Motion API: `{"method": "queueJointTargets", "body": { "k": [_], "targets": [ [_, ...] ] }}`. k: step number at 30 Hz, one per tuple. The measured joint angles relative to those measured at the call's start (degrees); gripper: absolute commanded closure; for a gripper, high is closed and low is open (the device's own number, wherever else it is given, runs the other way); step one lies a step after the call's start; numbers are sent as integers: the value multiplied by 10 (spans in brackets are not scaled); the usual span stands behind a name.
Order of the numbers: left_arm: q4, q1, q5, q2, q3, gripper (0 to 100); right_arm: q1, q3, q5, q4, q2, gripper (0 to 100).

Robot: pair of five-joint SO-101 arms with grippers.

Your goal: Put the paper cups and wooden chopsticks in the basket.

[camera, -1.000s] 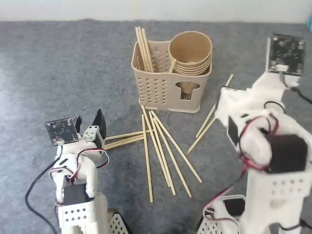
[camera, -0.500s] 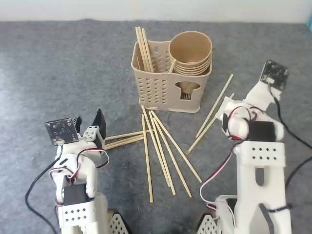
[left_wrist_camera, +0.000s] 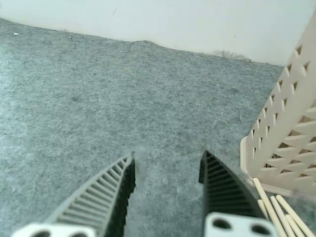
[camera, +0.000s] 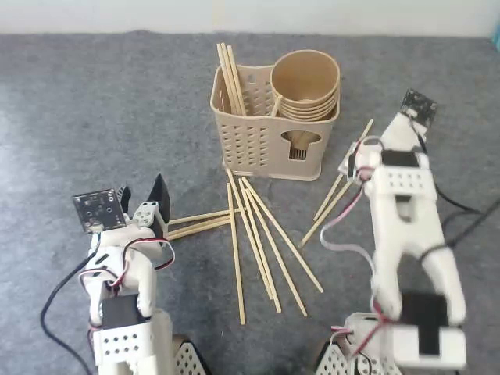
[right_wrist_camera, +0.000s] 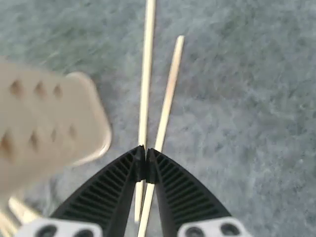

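Note:
A beige basket [camera: 258,141] stands mid-table with stacked paper cups [camera: 305,84] in its right compartment and several wooden chopsticks [camera: 230,78] upright in its left. Loose chopsticks [camera: 262,238] fan out on the carpet in front of it, and two more [camera: 197,223] point at my left gripper [camera: 143,194]. That left gripper [left_wrist_camera: 168,160] is open over bare carpet, with nothing between its fingers. Right of the basket lies a pair of chopsticks [camera: 334,199]. My right gripper [right_wrist_camera: 145,153] hangs shut just above this pair [right_wrist_camera: 168,94], beside the basket's corner [right_wrist_camera: 44,113].
Grey carpet covers the table. The right arm [camera: 398,219] stretches from its base at the front right toward the basket's right side. A pale wall runs along the back edge. Open carpet lies left of the basket.
The right arm has swung forward and down, bringing its gripper over the pair of chopsticks right of the basket. The left arm has not moved.

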Motion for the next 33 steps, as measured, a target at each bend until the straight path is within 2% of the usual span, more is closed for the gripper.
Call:
{"method": "queueJointTargets", "body": {
  "k": [7, 12, 30, 33],
  "targets": [
    [0, 0, 0, 0, 0, 797, 5, -149, 0, -3, 175, 983],
    [0, 0, 0, 0, 0, 797, 6, -250, 0, -3, 276, 876],
    [0, 0, 0, 0, 0, 797, 9, -452, 0, -3, 460, 894],
    [0, 0, 0, 0, 0, 797, 18, -493, -1, 11, 490, 945]
  ]
}}
